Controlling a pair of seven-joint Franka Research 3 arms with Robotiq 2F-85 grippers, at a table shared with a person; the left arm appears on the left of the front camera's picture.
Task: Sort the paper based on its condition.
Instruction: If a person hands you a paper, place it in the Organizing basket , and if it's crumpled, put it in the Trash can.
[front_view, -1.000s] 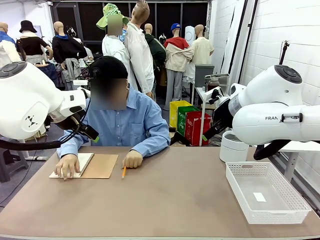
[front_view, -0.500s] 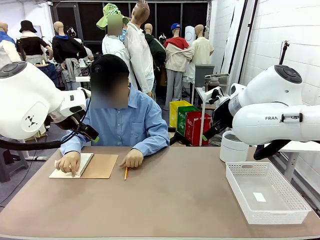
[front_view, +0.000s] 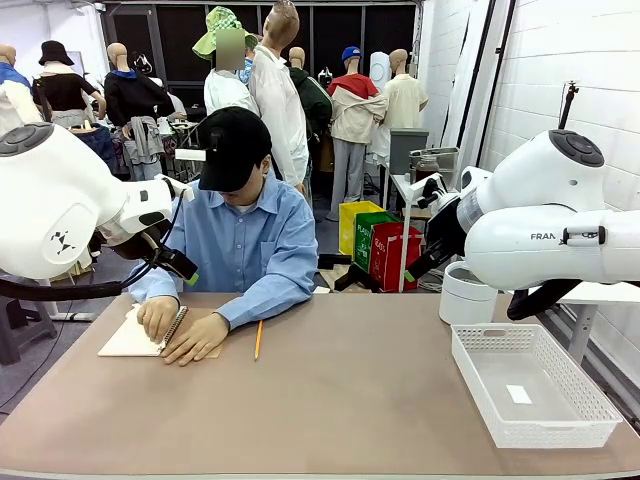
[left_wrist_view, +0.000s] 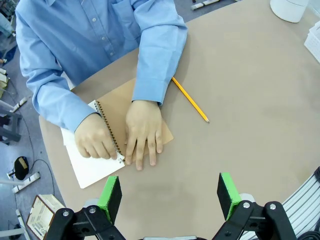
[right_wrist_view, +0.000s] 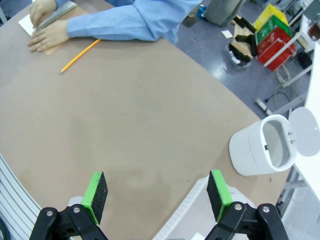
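Leaning forward now, the person is pinning the notebook (left_wrist_view: 125, 95) with one hand (left_wrist_view: 143, 131), seemingly freeing its paper (left_wrist_view: 90, 167) with the other hand (left_wrist_view: 94, 142), while left gripper (left_wrist_view: 170, 192) and right gripper (right_wrist_view: 156, 192) are waiting overhead, fingers spread.

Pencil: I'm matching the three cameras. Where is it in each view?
Front view: pencil left of centre, right of the notebook.
Left wrist view: pencil upper middle, right of the notebook.
Right wrist view: pencil top left, right of the notebook.
Shared landmark: the notebook.

Wide-open right gripper (right_wrist_view: 157, 197) (green pads (right_wrist_view: 95, 196) well apart) above brown table (right_wrist_view: 150, 115); white bin (right_wrist_view: 257, 150) nearby; pencil (right_wrist_view: 80, 55) farther off beside a person's hand (right_wrist_view: 47, 37).
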